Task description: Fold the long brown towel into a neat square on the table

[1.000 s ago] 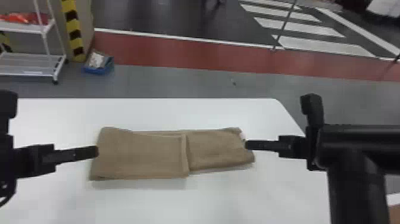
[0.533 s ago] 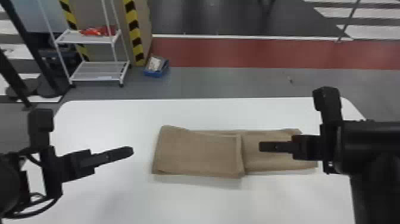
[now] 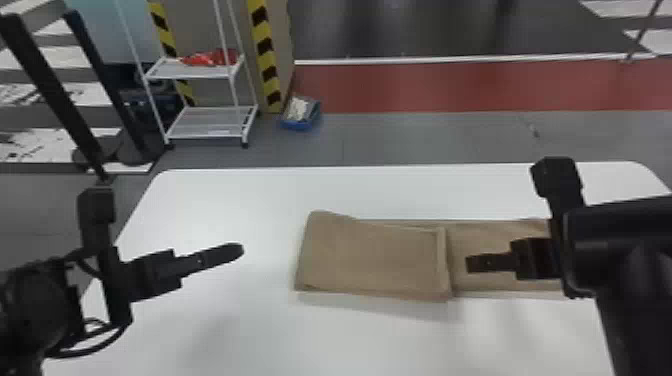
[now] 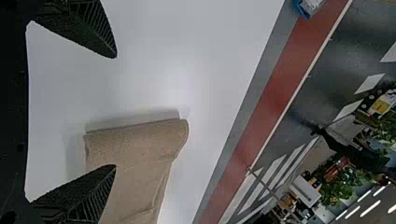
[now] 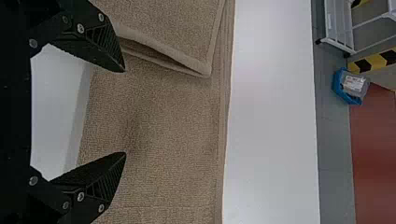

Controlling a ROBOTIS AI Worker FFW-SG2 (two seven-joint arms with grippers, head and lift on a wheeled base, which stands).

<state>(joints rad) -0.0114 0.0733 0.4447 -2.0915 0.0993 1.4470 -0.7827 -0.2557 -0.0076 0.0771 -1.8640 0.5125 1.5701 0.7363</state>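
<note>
In the head view my left gripper [image 3: 240, 250] is over the white table, left of the brown towel [image 3: 370, 257]. My right gripper [image 3: 469, 264] is above the towel's right part, just right of the folded layer's hemmed edge. The towel's left part lies doubled over; its right end is partly hidden behind my right arm. In the left wrist view the open left gripper [image 4: 116, 112] has the towel's folded end [image 4: 140, 140] beyond its fingers. The right wrist view has the right gripper [image 5: 125, 112] open over the towel's lower layer [image 5: 163, 126], holding nothing.
The white table [image 3: 240, 200] extends around the towel, with its far edge running behind. On the floor beyond stand a white shelf rack [image 3: 205, 122] and a blue bin [image 3: 301, 114], away from both arms.
The head view has swung left, bringing more of the left arm and rack in. Relative to the towel, my left gripper has backed away leftward, and my right gripper has moved inward over the towel.
</note>
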